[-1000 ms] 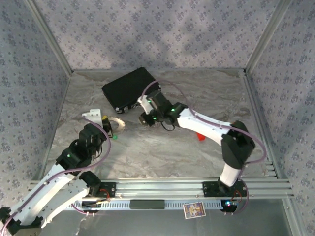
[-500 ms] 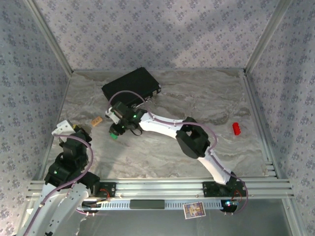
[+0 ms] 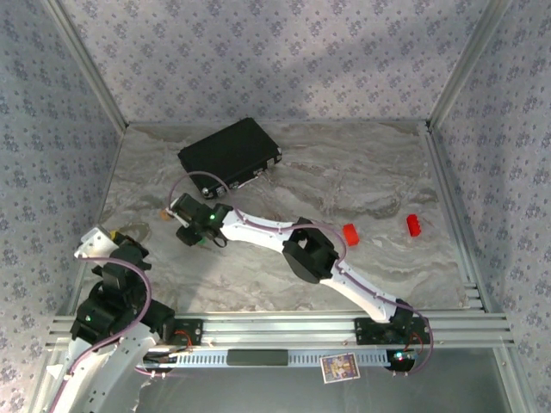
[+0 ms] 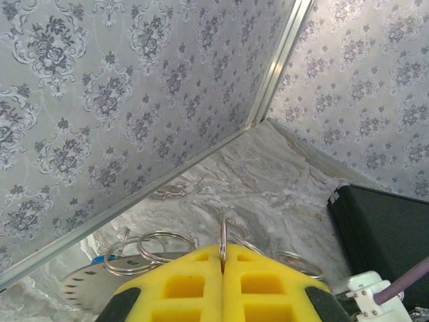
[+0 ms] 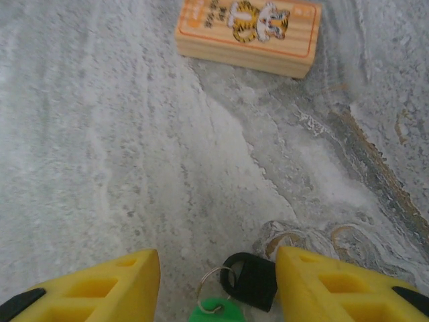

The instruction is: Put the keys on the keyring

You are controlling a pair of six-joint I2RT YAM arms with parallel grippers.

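Right claw (image 5: 216,260) is open, fingers standing on either side of the green key (image 5: 214,313), not touching it as far as I see. That key lies flat on the table (image 3: 362,185), left of centre, with a small wire loop and a black piece (image 5: 251,278) attached. Just beyond it, farther from me, sits a wooden block (image 5: 248,30) with a tiger print.

Left claw (image 4: 223,258) is closed, pinching a thin wire loop (image 4: 223,231) of the keyring (image 4: 84,292). The toothed grey disc hangs low at the near left, close to the left wall, along with more wire loops. A blue tag (image 4: 99,258) shows among those loops; I can't tell if it's threaded on or just lying against them.

Progress, my read: green key is not on the ring, since key and ring are well apart. Blue one is maybe done, unconfirmed. Left to do: pick up the green key, bring it to the ring, thread it on.

Containers: one black case (image 3: 228,153) at the far left of the table, lid closed, contents hidden. Nothing sits on it. Two red blocks (image 3: 350,233) lie loose on the right, one near centre and one (image 3: 414,224) further right
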